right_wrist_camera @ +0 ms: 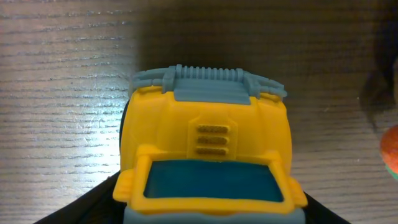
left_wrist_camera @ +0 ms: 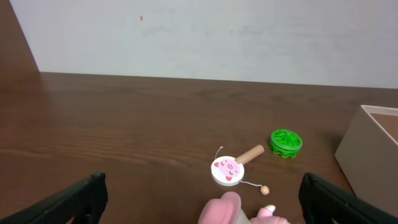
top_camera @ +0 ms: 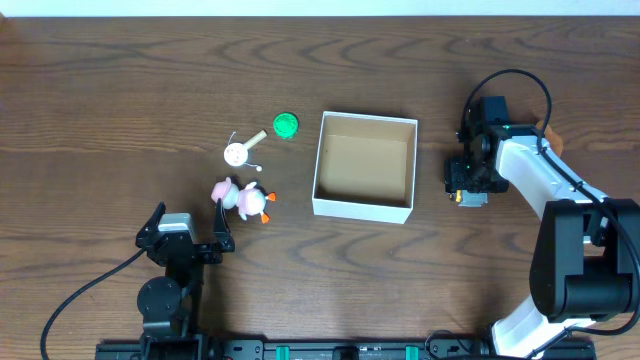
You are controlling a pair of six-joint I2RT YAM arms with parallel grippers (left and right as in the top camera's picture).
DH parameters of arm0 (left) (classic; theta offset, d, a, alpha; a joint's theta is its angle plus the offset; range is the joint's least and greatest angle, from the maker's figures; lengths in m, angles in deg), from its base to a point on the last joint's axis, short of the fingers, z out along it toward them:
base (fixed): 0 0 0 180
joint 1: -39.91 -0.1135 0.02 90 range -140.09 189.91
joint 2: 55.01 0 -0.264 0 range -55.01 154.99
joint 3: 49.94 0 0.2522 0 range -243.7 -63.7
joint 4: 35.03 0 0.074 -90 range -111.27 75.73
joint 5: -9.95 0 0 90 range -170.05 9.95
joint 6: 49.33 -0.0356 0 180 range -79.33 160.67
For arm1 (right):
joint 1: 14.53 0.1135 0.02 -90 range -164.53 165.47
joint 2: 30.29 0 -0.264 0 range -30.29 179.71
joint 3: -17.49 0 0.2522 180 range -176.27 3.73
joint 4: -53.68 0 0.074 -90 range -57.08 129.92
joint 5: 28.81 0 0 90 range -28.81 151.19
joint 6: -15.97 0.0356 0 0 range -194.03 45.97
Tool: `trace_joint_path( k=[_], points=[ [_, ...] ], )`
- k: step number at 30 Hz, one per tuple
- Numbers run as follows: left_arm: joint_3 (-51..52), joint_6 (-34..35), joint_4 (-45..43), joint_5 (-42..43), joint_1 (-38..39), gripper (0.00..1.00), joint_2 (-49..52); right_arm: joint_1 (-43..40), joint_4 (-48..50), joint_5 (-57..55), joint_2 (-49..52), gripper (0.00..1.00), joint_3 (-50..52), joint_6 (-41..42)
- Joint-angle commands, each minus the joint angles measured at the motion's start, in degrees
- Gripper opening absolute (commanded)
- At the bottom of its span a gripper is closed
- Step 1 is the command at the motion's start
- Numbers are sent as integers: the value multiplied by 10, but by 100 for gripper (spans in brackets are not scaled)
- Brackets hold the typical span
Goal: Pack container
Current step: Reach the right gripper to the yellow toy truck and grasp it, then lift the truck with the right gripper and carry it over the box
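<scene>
The container (top_camera: 362,208) is a shallow square cardboard box, white outside and brown inside, empty, at the table's middle; its corner shows in the left wrist view (left_wrist_camera: 372,146). My right gripper (top_camera: 468,186) is just right of it, shut on a yellow and blue toy truck (right_wrist_camera: 208,155) that rests on the table. My left gripper (top_camera: 188,228) is open and empty near the front edge. Just beyond it lies a pink and white plush toy (top_camera: 243,198) (left_wrist_camera: 227,208).
A small pig-faced drum on a wooden stick (top_camera: 238,152) (left_wrist_camera: 227,170) and a green round toy (top_camera: 286,125) (left_wrist_camera: 286,142) lie left of the box. An orange object (right_wrist_camera: 390,152) sits at the right edge of the right wrist view.
</scene>
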Motion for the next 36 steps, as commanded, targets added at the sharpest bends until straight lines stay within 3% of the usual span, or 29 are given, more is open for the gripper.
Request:
trace_joint_path(
  k=[1, 10, 18, 27, 36],
  points=[
    [6, 0, 24, 2, 2, 98, 0, 4, -1, -6, -5, 63, 3, -1],
    [6, 0, 24, 2, 2, 98, 0, 5, -8, -6, -100, 52, 0, -1],
    [6, 0, 24, 2, 2, 98, 0, 26, -36, -1, -224, 51, 0, 6],
    [6, 0, 24, 2, 2, 98, 0, 154, -51, -2, -345, 50, 0, 91],
    [6, 0, 24, 2, 2, 98, 0, 280, -6, -6, -335, 51, 0, 191]
  ],
)
